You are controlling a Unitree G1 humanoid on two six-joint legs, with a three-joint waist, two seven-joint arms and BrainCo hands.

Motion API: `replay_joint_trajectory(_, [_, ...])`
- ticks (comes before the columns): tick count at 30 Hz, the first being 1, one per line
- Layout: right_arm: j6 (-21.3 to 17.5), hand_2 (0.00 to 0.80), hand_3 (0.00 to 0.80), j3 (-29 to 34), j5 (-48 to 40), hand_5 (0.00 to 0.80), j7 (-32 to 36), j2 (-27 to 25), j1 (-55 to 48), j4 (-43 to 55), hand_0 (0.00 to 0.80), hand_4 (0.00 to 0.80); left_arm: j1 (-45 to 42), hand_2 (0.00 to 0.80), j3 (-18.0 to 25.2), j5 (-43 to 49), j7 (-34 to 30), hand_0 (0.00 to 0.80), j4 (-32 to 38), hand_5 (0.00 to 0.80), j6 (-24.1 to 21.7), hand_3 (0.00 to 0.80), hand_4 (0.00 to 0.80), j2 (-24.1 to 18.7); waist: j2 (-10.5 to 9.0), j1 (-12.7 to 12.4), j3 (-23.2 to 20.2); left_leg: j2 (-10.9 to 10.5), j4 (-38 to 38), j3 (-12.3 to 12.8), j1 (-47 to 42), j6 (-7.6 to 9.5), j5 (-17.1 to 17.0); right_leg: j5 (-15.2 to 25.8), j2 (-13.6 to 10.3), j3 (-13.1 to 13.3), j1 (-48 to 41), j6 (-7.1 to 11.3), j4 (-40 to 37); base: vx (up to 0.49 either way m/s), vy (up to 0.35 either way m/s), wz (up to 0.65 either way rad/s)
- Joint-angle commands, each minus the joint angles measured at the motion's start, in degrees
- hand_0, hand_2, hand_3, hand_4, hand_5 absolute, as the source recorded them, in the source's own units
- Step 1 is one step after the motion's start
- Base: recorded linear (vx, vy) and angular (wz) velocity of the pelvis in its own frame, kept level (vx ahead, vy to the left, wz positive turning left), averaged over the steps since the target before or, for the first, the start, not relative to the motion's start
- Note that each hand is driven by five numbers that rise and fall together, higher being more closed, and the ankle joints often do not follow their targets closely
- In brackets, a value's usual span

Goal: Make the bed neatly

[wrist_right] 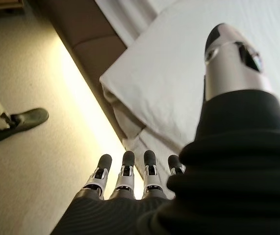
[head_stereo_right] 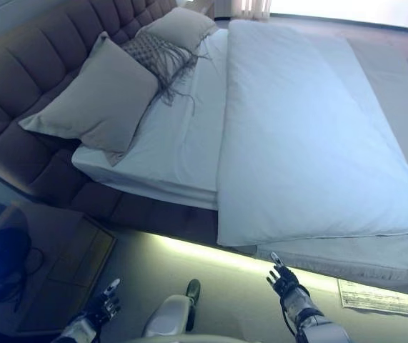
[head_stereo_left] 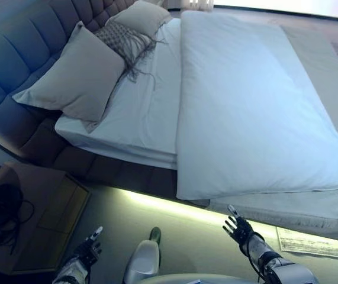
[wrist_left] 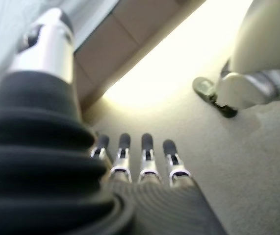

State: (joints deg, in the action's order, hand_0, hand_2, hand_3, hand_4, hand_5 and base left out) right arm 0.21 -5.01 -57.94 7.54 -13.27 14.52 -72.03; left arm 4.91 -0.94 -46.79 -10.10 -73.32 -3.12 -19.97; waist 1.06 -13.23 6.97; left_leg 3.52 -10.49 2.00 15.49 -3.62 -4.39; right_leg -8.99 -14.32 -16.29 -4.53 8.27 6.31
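Your white duvet lies smooth over the bed's foot end, its near corner overhanging the side edge, pillows at the headboard, left hand and right hand fingers straight, holding nothing

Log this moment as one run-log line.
left hand open, idle | right hand open, below bed edge | duvet flat, untouched | pillows at headboard

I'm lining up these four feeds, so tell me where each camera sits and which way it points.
Left eye: head, down at duvet, pillows; both hands low.
Right eye: same scene, slightly offset.
Left wrist: along open left hand at floor and bed base.
Right wrist: along open right hand at duvet corner.
Shared: duvet, lit bed base.
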Motion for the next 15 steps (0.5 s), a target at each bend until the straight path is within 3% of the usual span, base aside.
replay_joint_trajectory(1, [-0.6, 0.000, 0.000, 2.0, 0.1, 0.000, -1.2, -3.0, 2.3, 5.3, 0.000, 0.000, 0.6, 0.000, 0.3, 1.6, -1.2, 0.000, -1.2, 0.000, -1.8, 0.000, 0.000, -0.9, -0.11, 0.3, 3.1, 5.0, -3.9, -3.3, 3.9, -4.05, -2.8, 6.4, -4.1, 0.9, -7.3, 0.27, -2.8, 0.199, 0.114, -0.08])
replay_joint_trajectory(4, [1.0, 0.000, 0.000, 2.6, 1.7, 0.000, -2.7, -3.9, 3.3, 4.6, 0.000, 0.000, -0.6, 0.000, 1.2, 0.9, -2.2, 0.000, -2.0, 0.000, -2.5, 0.000, 0.000, -0.5, -0.02, 0.8, 3.1, 5.0, -7.4, -2.7, 3.4, -3.86, -0.3, 7.1, -5.9, 1.9, -7.1, 0.39, -1.7, 0.238, 0.170, -0.21])
replay_joint_trajectory(7, [2.0, 0.000, 0.000, 3.7, 2.0, 0.000, -2.9, -4.4, 2.3, 3.2, 0.000, 0.000, -1.0, 0.000, 2.7, 2.4, -3.5, 0.000, -2.4, 0.000, -1.4, 0.000, 0.000, -0.8, -0.23, 1.4, 2.2, 3.9, -9.5, -1.8, 2.2, -2.19, 2.7, 6.9, -7.1, 3.5, -7.7, 0.42, 0.8, 0.319, 0.196, -0.18])
replay_joint_trajectory(10, [0.8, 0.000, 0.000, 5.2, 0.1, 0.000, -1.3, -4.7, -0.8, 1.7, 0.000, 0.000, -0.5, 0.000, 0.7, 3.0, -3.8, 0.000, -2.1, 0.000, -0.5, 0.000, 0.000, -1.3, -0.80, 2.9, 1.8, 0.7, -7.2, -0.9, -1.5, 1.39, 4.2, 16.4, -9.9, 8.1, -0.9, 0.87, 16.4, 0.274, 0.169, 0.02])
replay_joint_trajectory(12, [0.1, 0.000, 0.000, 5.8, -0.3, 0.000, 0.1, -4.7, -2.6, 1.0, 0.000, 0.000, -0.6, 0.000, -0.1, 3.3, -3.8, 0.000, -1.5, 0.000, 0.5, 0.000, 0.000, -1.6, -0.11, 5.6, 2.9, -0.9, -5.1, -0.2, -5.6, 3.91, 5.1, 17.2, -6.2, 11.9, 8.9, -0.93, 24.8, 0.273, 0.118, 0.32])
replay_joint_trajectory(14, [-0.5, 0.000, 0.000, 6.0, -2.1, 0.000, 0.6, -4.6, -2.8, 0.5, 0.000, 0.000, -0.8, 0.000, -0.5, 0.5, -3.1, 0.000, -0.6, 0.000, 0.6, 0.000, 0.000, -1.5, 0.18, 7.4, 3.8, -0.8, -2.9, 0.9, -7.8, 4.41, 5.0, 16.5, -3.5, 10.8, 14.9, -2.04, 22.6, 0.142, -0.067, 0.11])
replay_joint_trajectory(15, [-1.5, 0.000, 0.000, 6.5, -2.9, 0.000, 0.5, -4.4, -1.8, 0.3, 0.000, 0.000, -0.5, 0.000, -0.7, -1.4, -2.5, 0.000, 0.5, 0.000, 0.2, 0.000, 0.000, -1.0, 0.03, 7.7, 5.3, -0.8, -2.9, 1.5, -7.8, 4.16, 5.7, 17.3, -4.4, 9.6, 17.3, -1.90, 19.4, -0.054, -0.210, -0.01])
